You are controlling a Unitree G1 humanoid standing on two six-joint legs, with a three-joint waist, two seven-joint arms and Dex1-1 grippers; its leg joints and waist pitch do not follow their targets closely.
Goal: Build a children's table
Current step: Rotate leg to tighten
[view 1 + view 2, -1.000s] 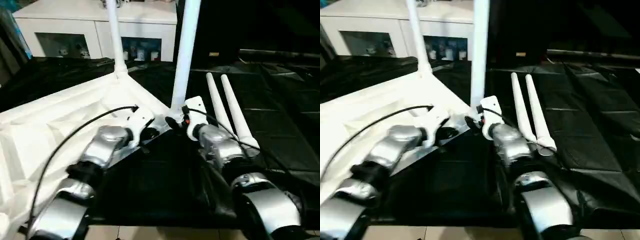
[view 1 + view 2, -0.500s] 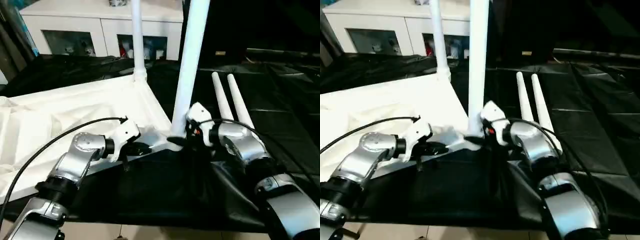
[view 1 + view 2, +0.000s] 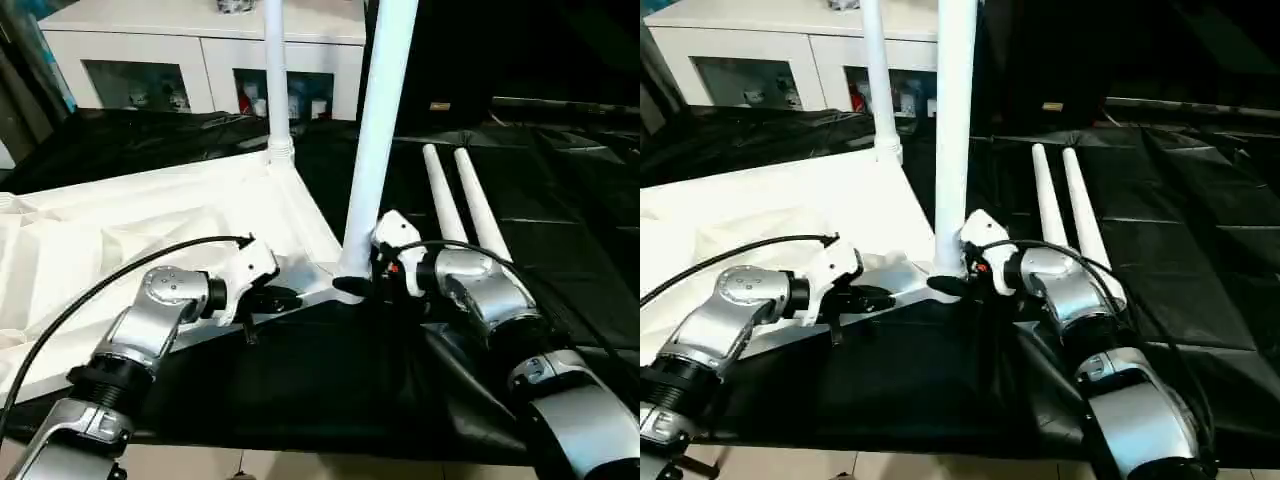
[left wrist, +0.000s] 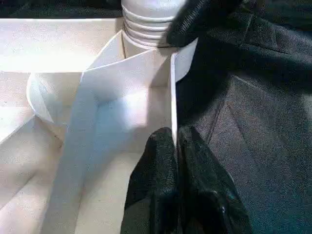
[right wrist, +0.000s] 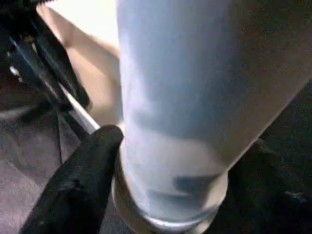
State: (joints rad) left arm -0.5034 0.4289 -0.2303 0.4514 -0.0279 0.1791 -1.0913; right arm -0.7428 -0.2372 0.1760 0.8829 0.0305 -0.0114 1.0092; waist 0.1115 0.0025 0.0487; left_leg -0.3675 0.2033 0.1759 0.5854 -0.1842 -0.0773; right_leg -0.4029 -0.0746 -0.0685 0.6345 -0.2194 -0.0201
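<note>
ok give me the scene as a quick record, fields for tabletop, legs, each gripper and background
tabletop: white tabletop lies ribbed side up on the black sheet
fitted legs: near leg and far leg stand upright in corner sockets
loose legs: two loose legs lie side by side on the sheet
left gripper: left gripper, jaws shut on the tabletop's thin edge wall
right gripper: right gripper, jaws around the near leg's base, one finger touching it
background: white cabinet with glass doors
</note>
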